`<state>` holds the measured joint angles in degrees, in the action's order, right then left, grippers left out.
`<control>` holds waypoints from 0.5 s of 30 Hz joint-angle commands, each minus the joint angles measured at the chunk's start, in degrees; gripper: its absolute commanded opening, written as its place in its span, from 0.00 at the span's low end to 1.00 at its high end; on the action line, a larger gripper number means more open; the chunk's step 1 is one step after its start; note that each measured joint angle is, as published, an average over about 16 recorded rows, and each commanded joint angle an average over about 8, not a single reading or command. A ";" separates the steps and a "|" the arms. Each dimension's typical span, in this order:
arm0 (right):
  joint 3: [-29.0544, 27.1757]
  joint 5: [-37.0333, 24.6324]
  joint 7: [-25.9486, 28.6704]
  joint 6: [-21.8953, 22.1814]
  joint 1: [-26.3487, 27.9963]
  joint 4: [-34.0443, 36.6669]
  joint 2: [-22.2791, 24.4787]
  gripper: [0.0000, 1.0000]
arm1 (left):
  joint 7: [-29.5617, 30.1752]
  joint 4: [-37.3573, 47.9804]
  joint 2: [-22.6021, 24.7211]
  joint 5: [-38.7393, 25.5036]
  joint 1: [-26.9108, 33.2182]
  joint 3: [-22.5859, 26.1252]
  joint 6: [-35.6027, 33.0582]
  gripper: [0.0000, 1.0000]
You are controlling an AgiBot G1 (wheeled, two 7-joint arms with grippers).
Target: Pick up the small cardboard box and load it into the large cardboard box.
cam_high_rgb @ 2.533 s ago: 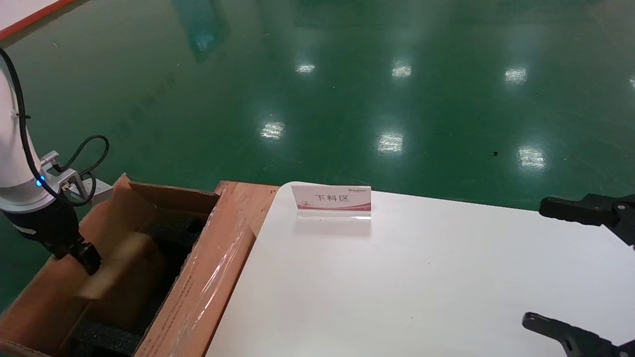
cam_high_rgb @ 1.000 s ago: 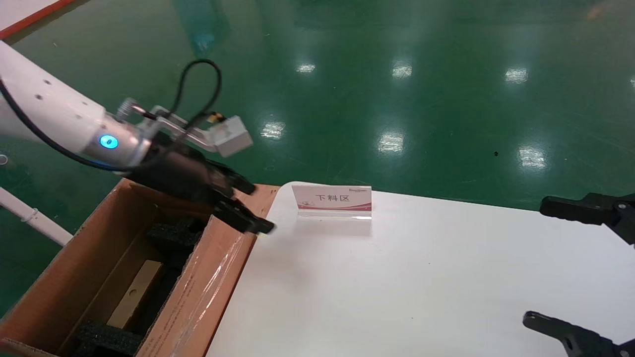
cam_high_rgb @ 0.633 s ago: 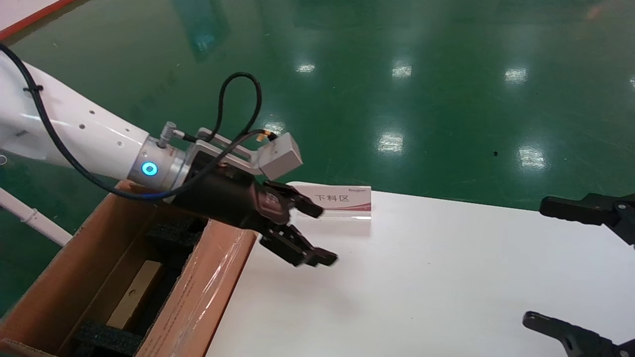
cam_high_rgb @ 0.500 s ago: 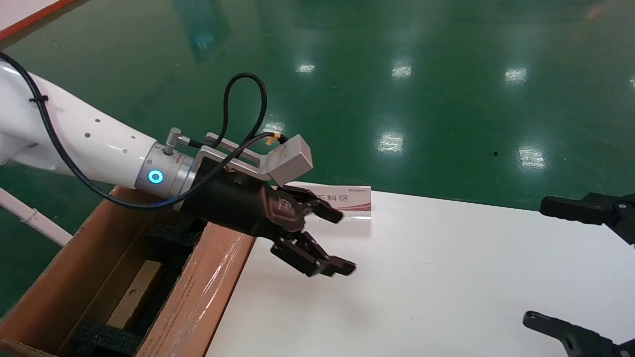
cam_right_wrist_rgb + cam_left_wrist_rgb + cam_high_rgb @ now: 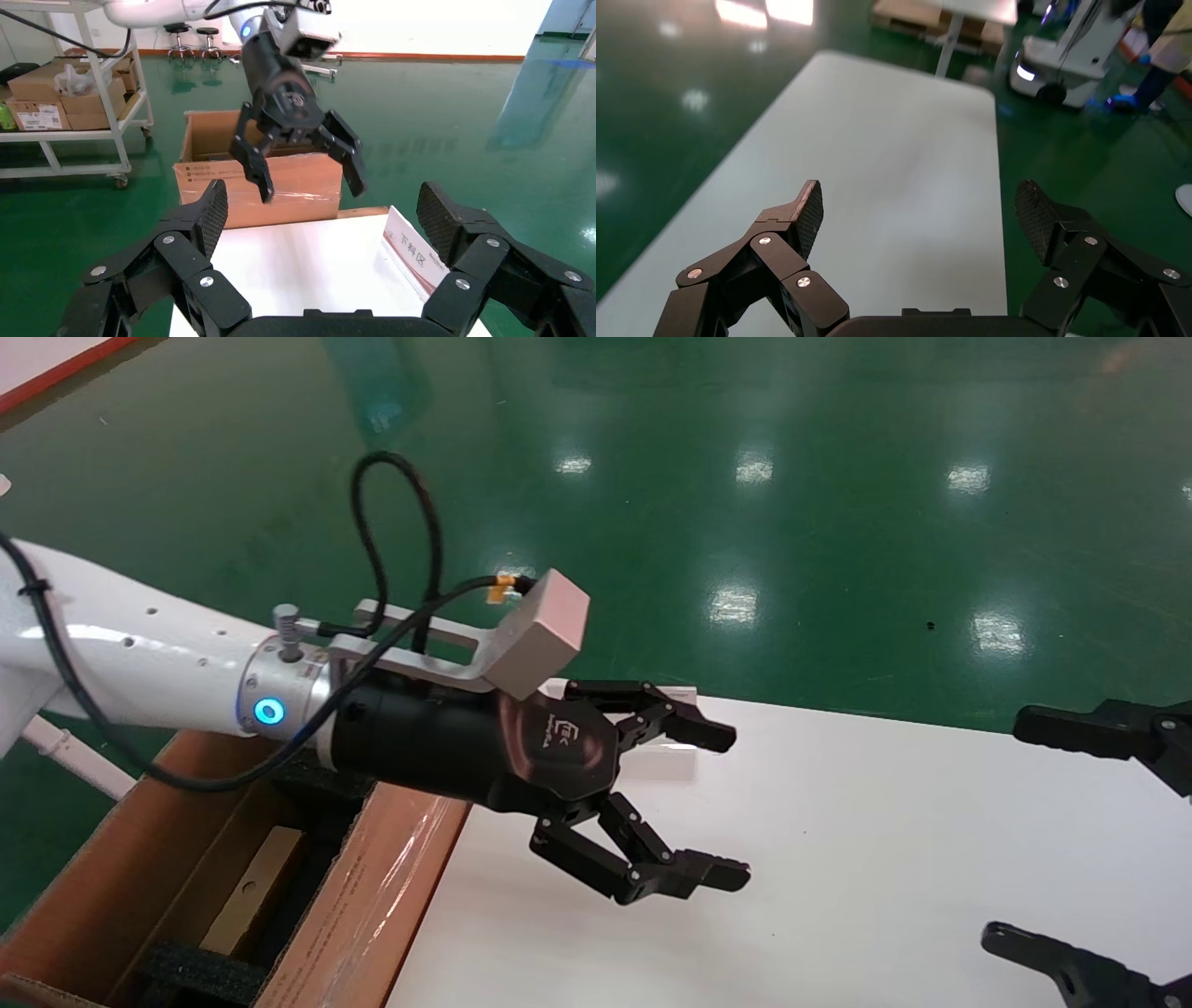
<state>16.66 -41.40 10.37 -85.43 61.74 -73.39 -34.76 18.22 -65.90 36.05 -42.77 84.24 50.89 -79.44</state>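
Advancing from the large cardboard box (image 5: 372, 887), left gripper (image 5: 726, 808) hangs splayed, empty, above white table (image 5: 838, 859) beside glossy green floor (image 5: 745, 477).

Bare white table (image 5: 838, 859) stretching wide beyond the large cardboard box (image 5: 372, 896); only a small sign (image 5: 415, 256) standing near the table's far edge. Inside that box, black foam blocks (image 5: 200, 971) crowding both ends, the small cardboard box (image 5: 244, 891) filling the slot between.
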 commanded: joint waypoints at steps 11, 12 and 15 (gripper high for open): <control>-0.21 -0.15 0.12 -0.08 -0.06 -0.06 -0.08 1.00 | -5.46 -5.61 -0.75 0.67 -16.57 -25.47 -4.57 1.00; -0.22 -0.16 0.13 -0.09 -0.06 -0.07 -0.09 1.00 | -5.91 -6.07 -0.81 0.72 -17.93 -27.57 -4.94 1.00; -0.27 -0.20 0.16 -0.11 -0.07 -0.08 -0.11 1.00 | -6.92 -7.10 -0.95 0.85 -20.99 -32.27 -5.79 1.00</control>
<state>16.39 -41.60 10.53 -85.55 61.66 -73.47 -34.87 11.75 -72.53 35.16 -41.98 64.63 20.73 -84.86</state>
